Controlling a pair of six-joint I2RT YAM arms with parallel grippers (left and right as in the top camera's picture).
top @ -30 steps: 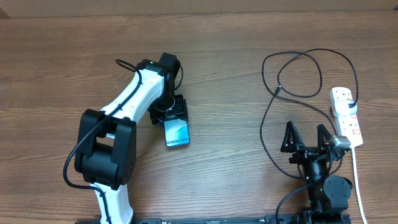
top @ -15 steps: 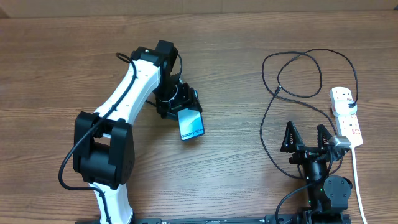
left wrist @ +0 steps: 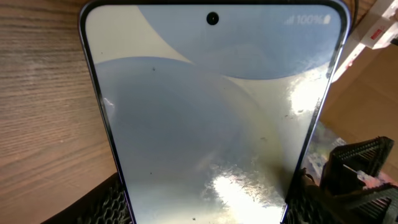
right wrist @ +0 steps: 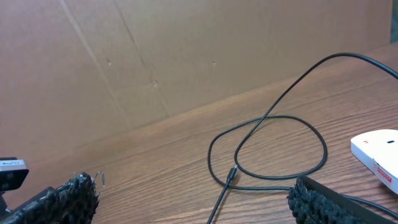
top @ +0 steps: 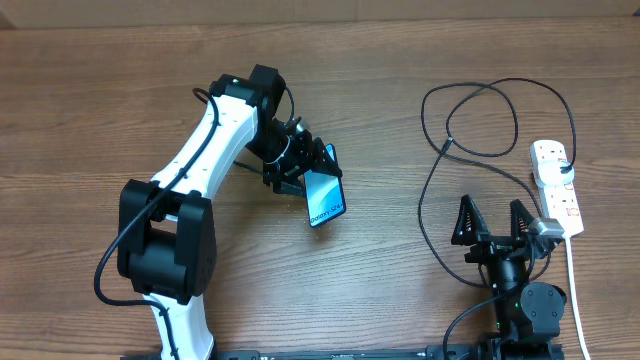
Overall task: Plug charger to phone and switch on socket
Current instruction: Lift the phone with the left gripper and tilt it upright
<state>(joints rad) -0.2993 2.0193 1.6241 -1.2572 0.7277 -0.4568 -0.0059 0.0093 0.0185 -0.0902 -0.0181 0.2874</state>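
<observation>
table (top: pixel 90 90): brown wood grain | cardboard wall (right wrist: pixel 155 50): along table's far edge

Table (top: pixel 80 90): mid-brown wood grain, streaks running the long way. Phone (left wrist: pixel 211 124): pale blue-cyan screen crossed by broad curved bands of cream-white and grey-blue, white glare patches low down, thin dark frame, one black camera dot near the top edge. Left arm (top: pixel 215 140): white shell, black joints, black cabling along it. Right gripper (top: pixel 491 205): black all over; its fingers (right wrist: pixel 68 199) matt black with a knobbly texture. Charger cable (right wrist: pixel 267 118): black. Power strip (top: pixel 550 160): white with small red marks; its cord (top: pixel 574 290) white too. Cardboard wall (right wrist: pixel 155 56): plain tan, faint darker creases.
</observation>
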